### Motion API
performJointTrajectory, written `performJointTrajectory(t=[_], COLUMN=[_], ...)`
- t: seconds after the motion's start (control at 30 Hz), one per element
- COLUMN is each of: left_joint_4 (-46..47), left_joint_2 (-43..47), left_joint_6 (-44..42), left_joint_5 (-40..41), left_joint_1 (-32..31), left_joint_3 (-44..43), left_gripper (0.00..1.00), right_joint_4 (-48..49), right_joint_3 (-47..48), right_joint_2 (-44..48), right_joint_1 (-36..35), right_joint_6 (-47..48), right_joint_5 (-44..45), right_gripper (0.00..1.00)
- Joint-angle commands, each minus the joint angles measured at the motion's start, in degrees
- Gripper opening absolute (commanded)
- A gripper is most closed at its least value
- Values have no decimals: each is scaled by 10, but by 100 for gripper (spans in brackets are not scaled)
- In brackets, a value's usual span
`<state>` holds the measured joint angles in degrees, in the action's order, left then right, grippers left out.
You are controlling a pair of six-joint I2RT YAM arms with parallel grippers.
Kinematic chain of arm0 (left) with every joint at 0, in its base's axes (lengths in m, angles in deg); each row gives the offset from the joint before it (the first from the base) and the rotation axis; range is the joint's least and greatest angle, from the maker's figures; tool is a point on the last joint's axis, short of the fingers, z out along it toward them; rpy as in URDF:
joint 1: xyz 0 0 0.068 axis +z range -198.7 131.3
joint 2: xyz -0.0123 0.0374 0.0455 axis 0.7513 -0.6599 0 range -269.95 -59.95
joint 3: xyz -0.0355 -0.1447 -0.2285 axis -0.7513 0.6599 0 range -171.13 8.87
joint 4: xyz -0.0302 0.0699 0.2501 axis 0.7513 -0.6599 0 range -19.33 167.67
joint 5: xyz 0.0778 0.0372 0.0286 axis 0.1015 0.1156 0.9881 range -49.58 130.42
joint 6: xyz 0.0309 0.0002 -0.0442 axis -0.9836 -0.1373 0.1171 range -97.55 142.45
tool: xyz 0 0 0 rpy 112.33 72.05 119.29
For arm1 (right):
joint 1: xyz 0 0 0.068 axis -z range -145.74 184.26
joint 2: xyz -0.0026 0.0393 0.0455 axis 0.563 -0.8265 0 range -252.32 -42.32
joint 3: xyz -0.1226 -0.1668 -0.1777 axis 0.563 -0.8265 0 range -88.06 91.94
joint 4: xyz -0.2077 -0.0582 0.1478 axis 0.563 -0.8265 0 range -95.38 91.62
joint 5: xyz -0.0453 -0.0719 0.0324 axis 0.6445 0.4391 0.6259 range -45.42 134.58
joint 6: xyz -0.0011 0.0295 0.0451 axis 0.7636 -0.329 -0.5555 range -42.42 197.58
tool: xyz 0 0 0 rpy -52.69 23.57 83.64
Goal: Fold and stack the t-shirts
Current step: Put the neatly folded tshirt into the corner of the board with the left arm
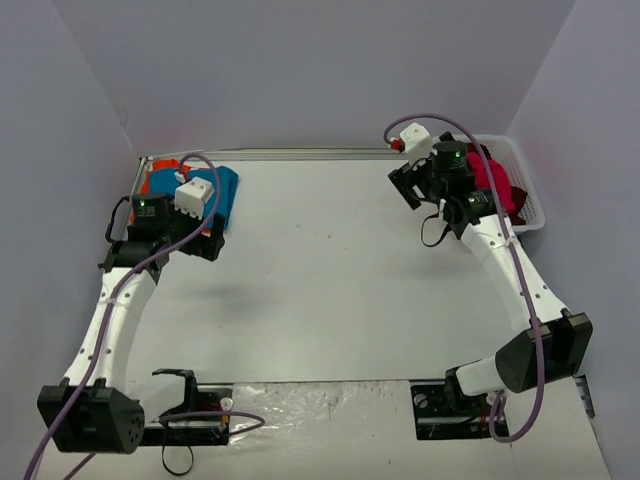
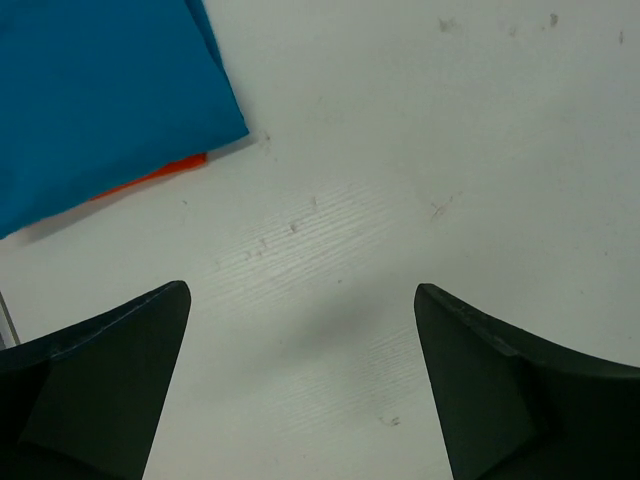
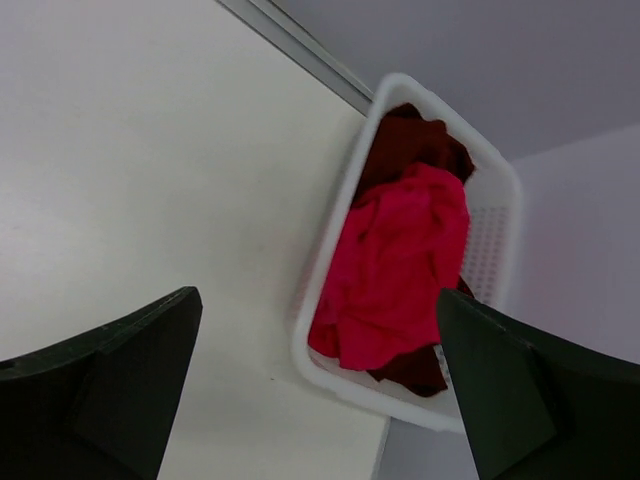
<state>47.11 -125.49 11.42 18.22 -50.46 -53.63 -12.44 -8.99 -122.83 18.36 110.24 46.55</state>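
Observation:
A folded teal-blue t-shirt (image 1: 224,190) (image 2: 100,100) lies at the table's back left on top of an orange t-shirt (image 1: 158,181) (image 2: 160,175). My left gripper (image 1: 208,242) (image 2: 301,290) hovers over bare table just in front of this stack, open, with nothing between its fingers. A crumpled magenta-pink t-shirt (image 1: 492,178) (image 3: 400,260) sits in the white basket (image 1: 530,200) (image 3: 330,260) over a dark red t-shirt (image 3: 415,140). My right gripper (image 1: 405,186) (image 3: 318,295) hangs open and empty above the table, just left of the basket.
The basket stands at the back right corner against the wall. A metal rail (image 1: 300,154) runs along the table's far edge. Grey walls close in on the left, back and right.

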Motion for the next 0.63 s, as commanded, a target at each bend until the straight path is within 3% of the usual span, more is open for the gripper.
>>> performJointTrajectory(t=[0.0, 0.2, 0.4, 0.6], left_joint_4=[43, 75, 83, 87], left_joint_2=[57, 103, 118, 124], left_joint_6=[-26, -19, -11, -13], left_joint_5=[-18, -77, -96, -107], left_joint_1=[4, 52, 78, 84], left_joint_3=[40, 90, 100, 106], left_gripper=[94, 94, 94, 94], right_joint_4=[69, 170, 143, 135], right_joint_3=[-20, -42, -37, -86], right_joint_2=[-47, -47, -41, 68], right_joint_1=[25, 95, 130, 132], right_joint_6=[-27, -109, -157, -196], right_joint_5=[146, 131, 89, 116], right_gripper=[100, 100, 100, 100])
